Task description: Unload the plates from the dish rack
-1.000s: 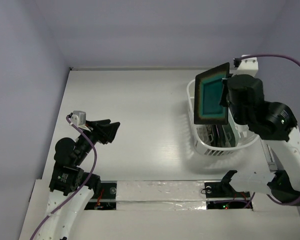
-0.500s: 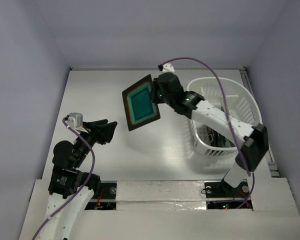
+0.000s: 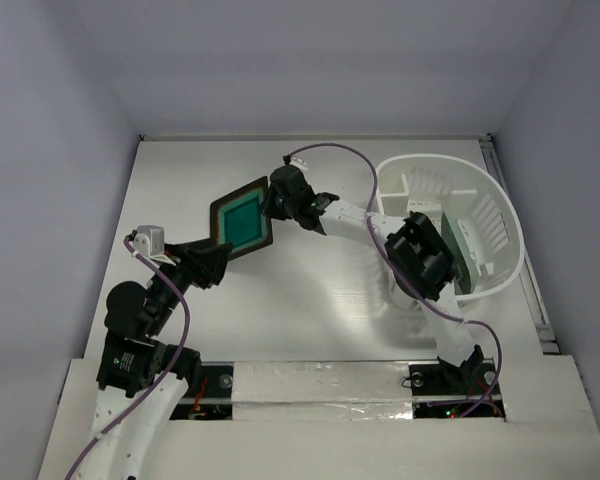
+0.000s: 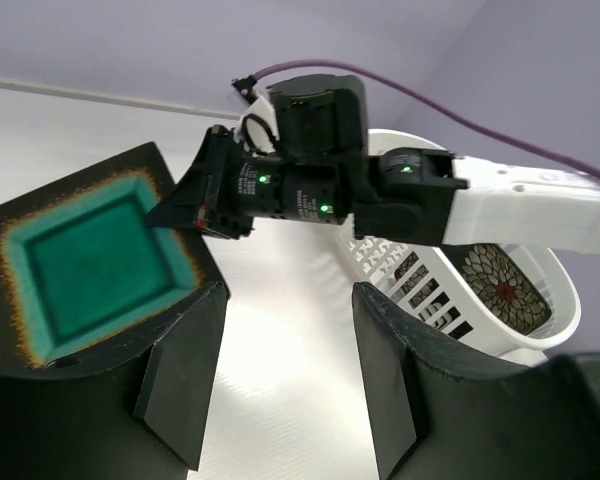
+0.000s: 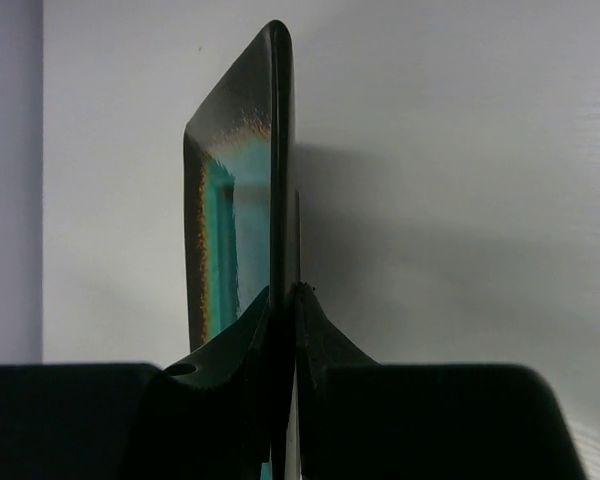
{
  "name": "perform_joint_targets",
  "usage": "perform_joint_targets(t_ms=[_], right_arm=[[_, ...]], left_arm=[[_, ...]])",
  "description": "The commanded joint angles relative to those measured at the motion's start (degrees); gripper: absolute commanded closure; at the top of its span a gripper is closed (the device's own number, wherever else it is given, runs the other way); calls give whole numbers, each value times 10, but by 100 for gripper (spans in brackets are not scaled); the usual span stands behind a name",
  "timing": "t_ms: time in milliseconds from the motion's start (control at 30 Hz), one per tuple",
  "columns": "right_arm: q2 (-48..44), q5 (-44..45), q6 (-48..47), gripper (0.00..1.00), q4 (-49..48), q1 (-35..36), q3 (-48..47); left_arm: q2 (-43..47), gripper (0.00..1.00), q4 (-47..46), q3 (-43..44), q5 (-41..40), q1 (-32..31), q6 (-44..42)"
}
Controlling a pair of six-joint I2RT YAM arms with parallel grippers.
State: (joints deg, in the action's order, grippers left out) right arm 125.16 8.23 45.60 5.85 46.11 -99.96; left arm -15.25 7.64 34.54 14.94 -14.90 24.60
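Note:
My right gripper is shut on the right edge of the square dark-rimmed plate with a teal centre and holds it tilted over the table's left-middle. That plate shows edge-on in the right wrist view and at the left of the left wrist view. My left gripper is open and empty, just below-left of the plate, apart from it. The white dish rack stands at the right. A pale mint-green plate stands in it. A black flower-patterned plate also shows inside it.
The right arm stretches from the rack's front across the table to the left. The white back wall edge bounds the table at the far side. Taped table edge lies near the arm bases.
My right gripper has carried the teal plate out of the rack and leftward across the table, lowering it toward the left gripper. The left arm has barely moved.

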Motion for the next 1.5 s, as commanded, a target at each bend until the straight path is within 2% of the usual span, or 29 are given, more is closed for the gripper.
perform_joint_targets(t_ms=[0, 133, 267, 300, 367, 400, 467, 500, 600, 633, 733, 900, 1033, 1167, 1267, 1333, 1367, 1433, 1467], right_arm=[[-9, -37, 87, 100, -161, 0, -66], [26, -44, 127, 100, -171, 0, -63], [61, -78, 162, 82, -171, -6, -67], [73, -99, 164, 73, -174, -11, -69], [83, -128, 169, 67, -174, -11, -78], [88, -131, 168, 56, -172, -11, -79], [94, -139, 161, 47, -162, -11, -81], [96, -141, 157, 39, -159, -11, -82], [97, -145, 149, 31, -148, -16, -76], [97, -145, 146, 25, -146, -16, -74], [87, -134, 128, 18, -124, -16, -69], [54, -53, 72, 6, -45, -16, -73], [31, 8, 24, 3, 12, -16, -72], [5, 28, -19, 3, 24, -16, -56], [-46, 30, -55, 7, 8, -16, -19], [-91, 42, -81, 36, -8, -11, 15], [-144, 49, -108, 60, -12, -5, 32], [-203, 70, -140, 100, -8, -5, 89], [-235, 80, -170, 100, 1, -5, 112]], left_arm=[[4, 50, -18, 3, 1, 2, 1], [5, 50, -20, 3, 2, 2, 1], [7, 50, -18, 3, 3, 2, 1], [7, 50, -19, 4, 2, 2, 1], [7, 50, -19, 4, 4, 2, 0], [7, 50, -20, 3, 4, 2, 0], [6, 50, -20, 3, 4, 2, 0], [6, 50, -21, 3, 4, 2, 0], [6, 50, -21, 3, 5, 2, 0], [5, 50, -22, 3, 5, 2, 1], [4, 50, -21, 3, 4, 2, 0], [-3, 50, -21, 3, 4, 2, 0], [-5, 50, -21, 3, 4, 2, 1], [-9, 50, -21, 3, 4, 2, 1], [-12, 50, -21, 3, 4, 2, 0], [-14, 50, -21, 3, 4, 2, 0], [-14, 50, -21, 3, 4, 2, 0], [-15, 50, -21, 3, 4, 2, -1], [-15, 50, -21, 3, 4, 2, 0]])
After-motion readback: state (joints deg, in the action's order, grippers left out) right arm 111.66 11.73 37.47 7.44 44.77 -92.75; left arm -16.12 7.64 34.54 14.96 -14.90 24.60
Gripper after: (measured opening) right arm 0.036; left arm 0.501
